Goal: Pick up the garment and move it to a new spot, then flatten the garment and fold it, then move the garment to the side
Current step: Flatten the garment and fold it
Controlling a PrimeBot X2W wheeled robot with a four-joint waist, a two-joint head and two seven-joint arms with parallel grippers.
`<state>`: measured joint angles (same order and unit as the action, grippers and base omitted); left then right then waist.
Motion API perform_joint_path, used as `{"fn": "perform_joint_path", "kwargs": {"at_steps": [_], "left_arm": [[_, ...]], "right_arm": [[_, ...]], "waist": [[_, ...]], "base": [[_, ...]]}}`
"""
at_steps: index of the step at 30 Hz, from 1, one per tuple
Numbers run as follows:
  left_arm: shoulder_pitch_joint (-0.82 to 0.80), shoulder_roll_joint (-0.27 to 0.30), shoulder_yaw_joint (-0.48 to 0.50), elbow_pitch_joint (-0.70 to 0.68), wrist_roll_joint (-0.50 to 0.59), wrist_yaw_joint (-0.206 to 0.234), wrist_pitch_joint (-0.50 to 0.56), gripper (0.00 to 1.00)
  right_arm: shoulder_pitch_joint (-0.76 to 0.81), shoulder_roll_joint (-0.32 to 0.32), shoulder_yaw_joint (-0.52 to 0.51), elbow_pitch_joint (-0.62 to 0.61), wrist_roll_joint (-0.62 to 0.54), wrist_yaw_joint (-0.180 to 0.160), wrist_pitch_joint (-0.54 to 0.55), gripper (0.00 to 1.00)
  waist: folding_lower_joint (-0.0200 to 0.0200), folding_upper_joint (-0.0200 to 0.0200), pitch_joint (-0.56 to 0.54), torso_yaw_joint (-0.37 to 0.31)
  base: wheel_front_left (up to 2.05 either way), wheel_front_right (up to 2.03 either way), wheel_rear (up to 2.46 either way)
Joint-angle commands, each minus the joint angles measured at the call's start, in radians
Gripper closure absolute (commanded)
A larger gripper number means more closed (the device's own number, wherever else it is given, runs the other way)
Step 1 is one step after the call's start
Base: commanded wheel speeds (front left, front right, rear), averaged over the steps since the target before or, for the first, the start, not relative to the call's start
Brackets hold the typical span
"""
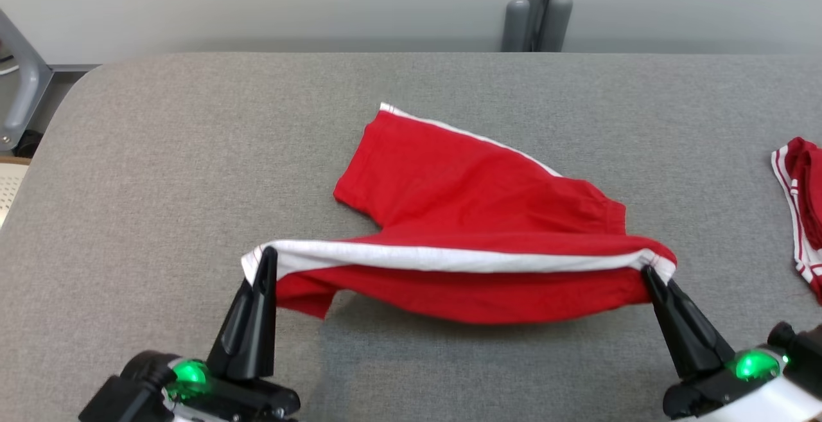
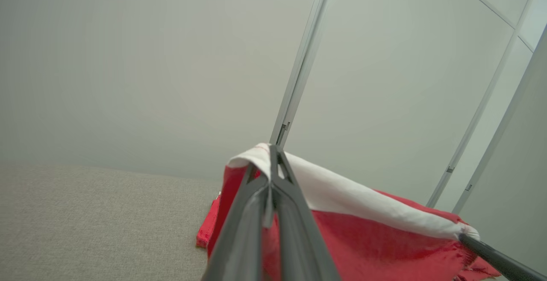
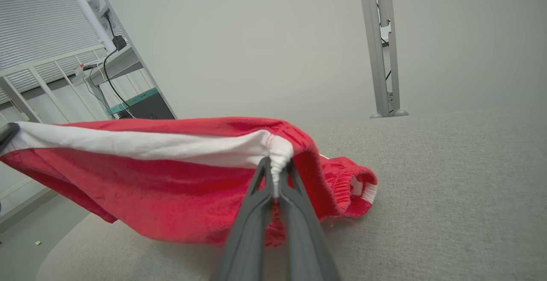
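The garment [image 1: 462, 197] is a pair of red shorts with white side stripes, in the middle of the grey table [image 1: 160, 152]. Its near edge, a white band [image 1: 449, 256], is lifted and stretched between both grippers while the far part lies on the table. My left gripper [image 1: 266, 256] is shut on the band's left end [image 2: 260, 155]. My right gripper [image 1: 650, 272] is shut on the band's right end [image 3: 277, 150]. In the left wrist view the garment [image 2: 367, 238] hangs past my left gripper [image 2: 273, 152]. In the right wrist view the garment [image 3: 162, 182] sags left of my right gripper [image 3: 275, 167].
A second red and white garment [image 1: 803, 203] lies at the table's right edge. A grey post [image 1: 538, 11] stands behind the table's far edge before the wall. A grey frame [image 1: 22, 88] stands off the table's far left corner.
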<state>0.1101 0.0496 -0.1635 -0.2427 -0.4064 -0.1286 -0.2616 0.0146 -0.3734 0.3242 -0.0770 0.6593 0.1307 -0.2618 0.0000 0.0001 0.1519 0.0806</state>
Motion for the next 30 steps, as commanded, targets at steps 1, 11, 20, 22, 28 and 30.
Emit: {"fn": "perform_joint_path", "kwargs": {"at_steps": [1, 11, 20, 22, 28, 30], "left_arm": [[0.018, 0.003, -0.003, -0.018, 0.001, -0.001, -0.004, 1.00], [-0.012, 0.027, -0.026, 0.030, 0.004, -0.001, -0.005, 1.00], [-0.294, 0.128, -0.094, 0.246, -0.002, -0.001, -0.003, 1.00], [-0.373, 0.149, -0.119, 0.298, -0.009, -0.001, -0.003, 1.00], [-0.582, 0.188, -0.189, 0.480, -0.030, -0.001, -0.002, 1.00], [-0.640, 0.193, -0.205, 0.539, -0.033, -0.001, -0.002, 1.00]], "right_arm": [[0.024, -0.010, -0.009, -0.010, -0.008, 0.000, -0.004, 1.00], [0.027, -0.003, 0.037, 0.032, 0.030, 0.000, -0.004, 1.00], [-0.091, 0.030, 0.065, 0.150, 0.025, 0.000, -0.004, 1.00], [-0.127, 0.047, 0.064, 0.177, 0.019, 0.000, -0.004, 1.00], [-0.244, 0.107, 0.056, 0.271, -0.002, 0.000, -0.004, 1.00], [-0.281, 0.126, 0.054, 0.296, -0.007, 0.000, -0.004, 1.00]], "waist": [[0.0000, -0.0001, -0.006, -0.006], [0.0000, -0.0001, 0.003, -0.034], [0.0000, -0.0001, 0.060, -0.073], [0.0000, -0.0001, 0.085, -0.087], [0.0000, -0.0001, 0.167, -0.136], [0.0000, -0.0001, 0.191, -0.149]], "base": [[0.00, 0.00, 0.00], [0.00, 0.00, 0.00], [0.00, 0.00, 0.00], [0.00, 0.00, 0.00], [0.00, 0.00, 0.00], [0.00, 0.00, 0.00]]}}
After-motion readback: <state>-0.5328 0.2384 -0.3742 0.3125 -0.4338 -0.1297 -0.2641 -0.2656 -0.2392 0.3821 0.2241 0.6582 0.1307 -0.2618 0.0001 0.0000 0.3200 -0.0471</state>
